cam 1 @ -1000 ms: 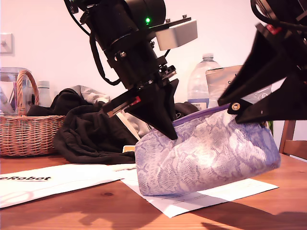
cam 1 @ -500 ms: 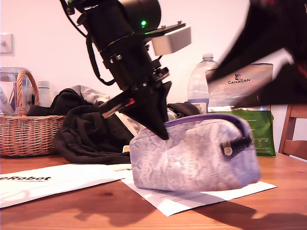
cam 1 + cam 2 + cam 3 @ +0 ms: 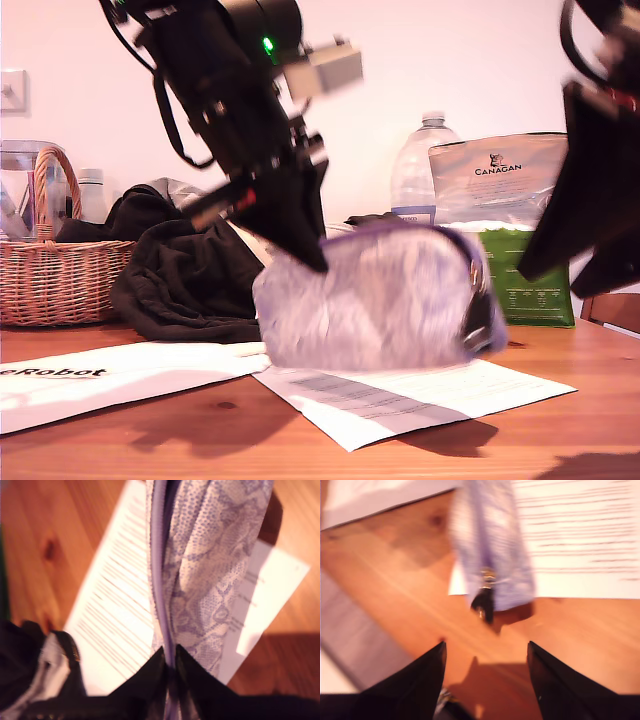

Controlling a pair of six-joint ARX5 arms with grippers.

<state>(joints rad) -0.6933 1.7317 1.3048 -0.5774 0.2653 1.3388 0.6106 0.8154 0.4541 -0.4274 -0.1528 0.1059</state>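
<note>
on the wooden table [image 3: 560,440], one snakeskin-print pouch [image 3: 365,300] sits over a printed sheet [image 3: 400,395], its zip looking closed and its contents hidden. a second sheet [image 3: 120,375] lies beside it, and one wicker basket [image 3: 55,280] stands at the exterior view's left. my first gripper [image 3: 170,660] slants down, jaws nearly together, pinching the pouch's zip edge. my second gripper [image 3: 485,647] hangs apart from the pouch, jaws spread wide, holding nothing.
</note>
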